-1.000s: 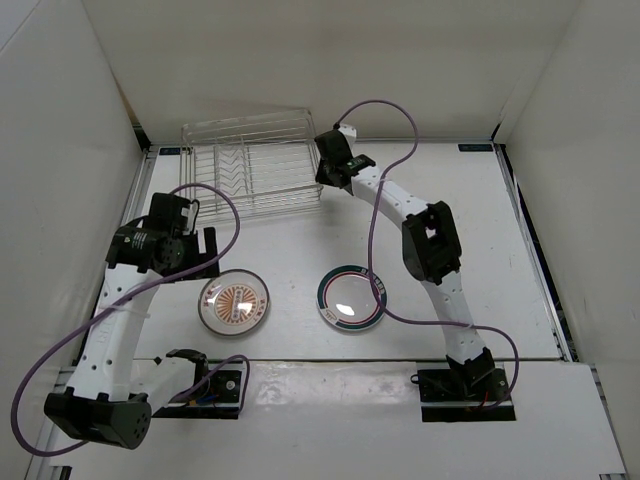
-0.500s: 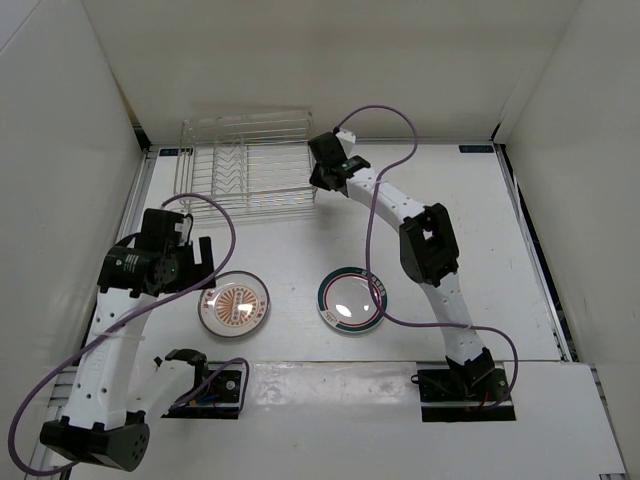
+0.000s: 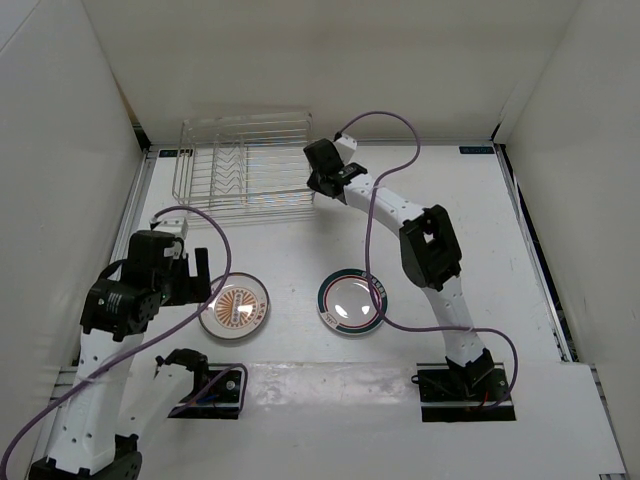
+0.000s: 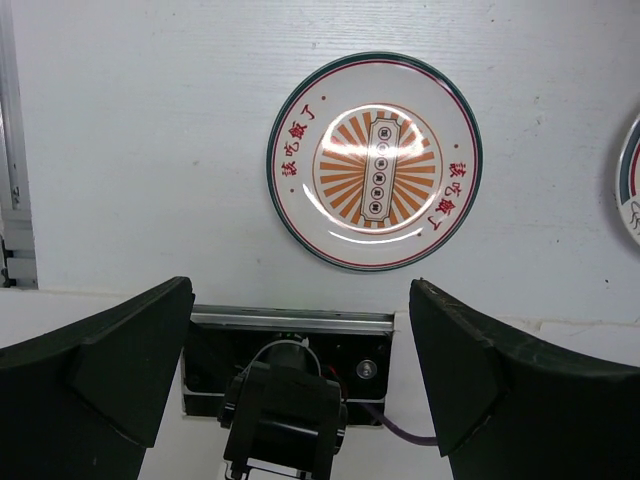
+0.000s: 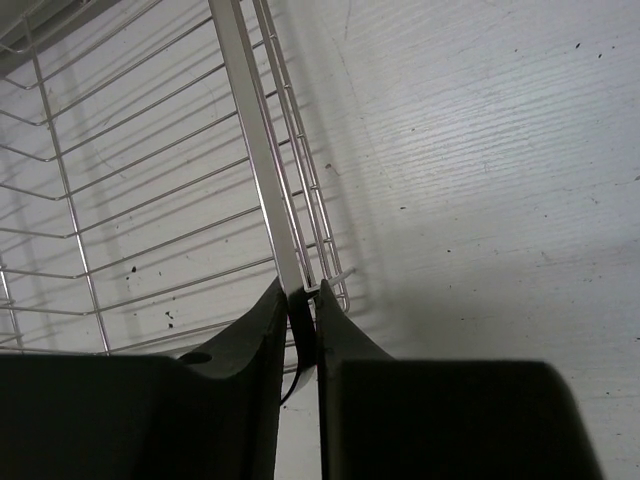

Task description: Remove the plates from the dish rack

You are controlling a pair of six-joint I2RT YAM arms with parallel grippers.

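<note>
Plates lie flat on the bench (image 3: 480,250): a sunburst plate (image 3: 234,305) and a teal-rimmed plate (image 3: 351,298). No plate shows in the dish rack (image 3: 245,170) at the back, its long side running left to right. The right arm (image 3: 420,240) is nearer it; the right jaws are narrow, pinching its right end rail. The left jaws gape wide by the sunburst plate.

Open table (image 3: 290,250) lies between dish rack (image 3: 245,170), sunburst plate (image 3: 234,305) and teal-rimmed plate (image 3: 351,299).

Bright, even light; glare arcs on sunburst plate (image 4: 375,160) (left wrist); rack (image 5: 262,170) shadows soft.
</note>
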